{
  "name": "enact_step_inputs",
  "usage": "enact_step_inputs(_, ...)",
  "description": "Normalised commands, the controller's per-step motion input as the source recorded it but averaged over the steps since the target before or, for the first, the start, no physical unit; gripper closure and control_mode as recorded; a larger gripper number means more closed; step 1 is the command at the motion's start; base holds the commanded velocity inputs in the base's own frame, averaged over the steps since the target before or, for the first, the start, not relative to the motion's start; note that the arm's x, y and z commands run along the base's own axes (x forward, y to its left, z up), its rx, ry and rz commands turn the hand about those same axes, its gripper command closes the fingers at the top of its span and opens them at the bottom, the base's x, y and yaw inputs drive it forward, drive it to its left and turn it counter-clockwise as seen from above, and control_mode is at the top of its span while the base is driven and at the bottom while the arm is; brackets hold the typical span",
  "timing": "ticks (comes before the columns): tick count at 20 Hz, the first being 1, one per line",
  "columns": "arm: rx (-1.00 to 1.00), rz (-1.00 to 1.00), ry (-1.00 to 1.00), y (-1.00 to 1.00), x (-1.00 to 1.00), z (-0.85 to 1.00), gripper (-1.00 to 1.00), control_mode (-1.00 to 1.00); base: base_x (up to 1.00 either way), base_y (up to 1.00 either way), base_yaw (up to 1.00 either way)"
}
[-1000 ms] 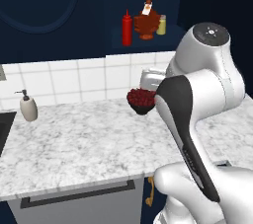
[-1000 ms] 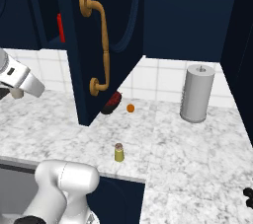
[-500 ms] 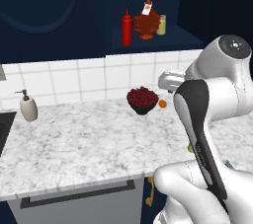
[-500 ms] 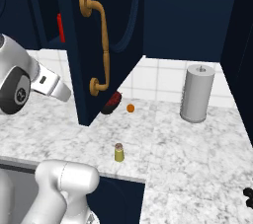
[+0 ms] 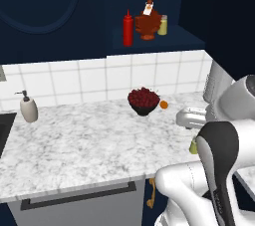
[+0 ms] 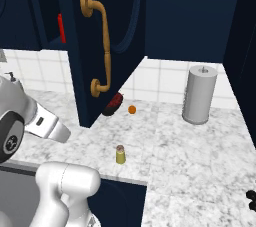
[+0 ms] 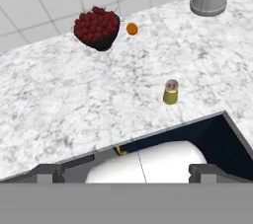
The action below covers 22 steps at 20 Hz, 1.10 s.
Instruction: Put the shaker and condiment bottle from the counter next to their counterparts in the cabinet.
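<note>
The olive-yellow shaker point(image 7: 171, 92) stands upright on the marbled counter point(image 7: 59, 104) near its front edge, also seen as the shaker point(image 6: 120, 154) in the right base view. My gripper point(image 7: 126, 172) hangs above and in front of it, open and empty, both fingertips point(image 7: 47, 172) wide apart. The red condiment bottle point(image 5: 128, 29) stands on the shelf of the navy cabinet point(image 5: 149, 43), left of the brown bottle point(image 5: 148, 21) and the pale yellow shaker point(image 5: 162, 25). My hand point(image 5: 191, 118) is over the counter's right part, and it hides only a small part of the counter shaker point(image 5: 193, 146) in the left base view.
A dark bowl of red berries point(image 7: 97, 26) and a small orange point(image 7: 132, 28) sit by the tiled backsplash. A grey canister point(image 6: 200, 94) stands at the back right. The open cabinet door with its brass handle point(image 6: 100, 46) juts out over the counter. A soap dispenser point(image 5: 28, 108) is far left.
The arm has swung right and down, away from the cabinet shelf toward the counter's right part. The gripper stays open and the red bottle stays on the shelf.
</note>
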Motion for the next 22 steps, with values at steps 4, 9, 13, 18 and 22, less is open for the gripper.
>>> enact_step_inputs(4, 0.00, 0.00, 0.00, -0.25, -0.70, -0.55, -1.00, -1.00, 0.00, 0.00, 0.00)
enact_step_inputs(9, 0.00, -0.01, 0.00, -0.41, 0.21, -0.02, -1.00, -1.00, 0.00, 0.00, 0.00)
enact_step_inputs(13, 0.00, -0.03, 0.00, -0.55, 0.51, 0.00, -1.00, -1.00, 0.00, 0.00, 0.00)
enact_step_inputs(18, 0.00, -0.05, 0.00, 0.00, 0.03, 0.00, -1.00, -1.00, 0.00, 0.00, 0.00)
enact_step_inputs(22, 0.00, 0.00, -0.02, 0.00, -0.04, 0.00, -1.00, -1.00, 0.00, 0.00, 0.00)
